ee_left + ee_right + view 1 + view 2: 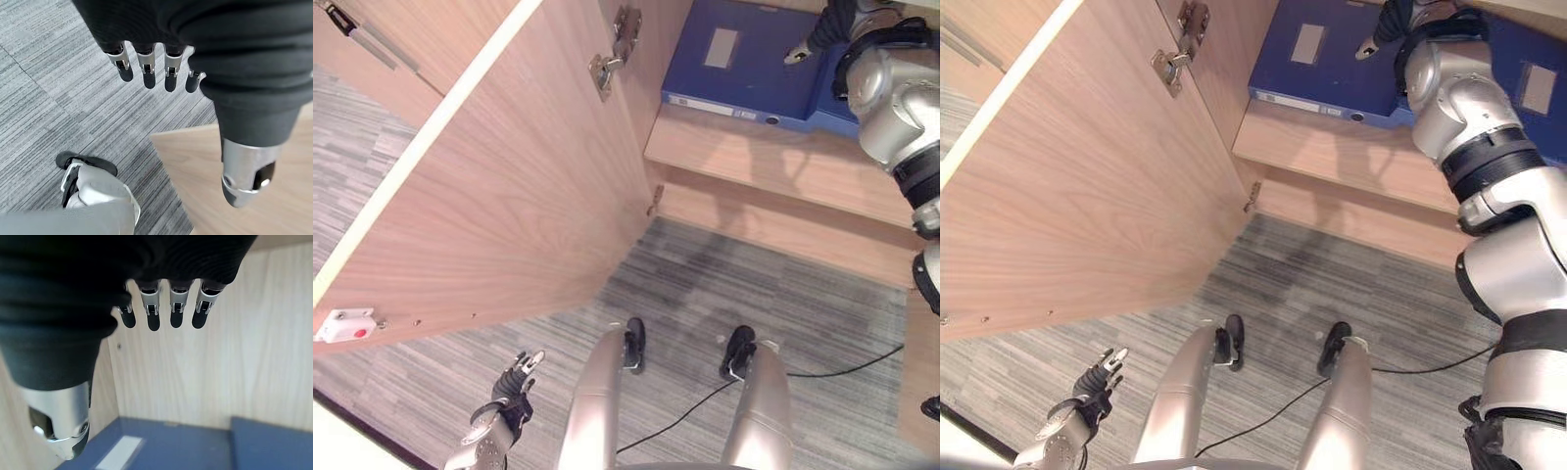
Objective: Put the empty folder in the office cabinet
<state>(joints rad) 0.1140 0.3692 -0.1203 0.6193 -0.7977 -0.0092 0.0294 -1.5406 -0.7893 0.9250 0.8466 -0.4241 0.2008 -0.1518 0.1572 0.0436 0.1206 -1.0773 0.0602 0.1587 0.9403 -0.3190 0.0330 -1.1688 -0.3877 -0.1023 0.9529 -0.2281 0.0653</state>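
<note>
A blue folder (734, 59) lies flat on the cabinet shelf (783, 162) at the upper right of the left eye view, its spine with a white label facing outward along the shelf's front edge. Just to its right a second blue folder (1538, 98) lies on the same shelf, partly covered by the arm in the right eye view. The right robot hand (803, 51) reaches into the cabinet at the top right of the left eye view and hovers over the first folder's cover near its right edge; in the right wrist view its fingers (154, 313) hang straight and spread with the thumb apart, holding nothing, and the wooden back wall (220, 372) of the cabinet and the blue folder tops show beyond them. The fingers do not touch the folder. The open cabinet door (499, 186) takes up the upper left of the left eye view, with a metal hinge (612, 54) near its top. The left robot hand (514, 387) hangs at the lower left of the left eye view above the grey striped carpet (705, 284), its fingers loose and extended, empty, well apart from the cabinet shelf.
</note>
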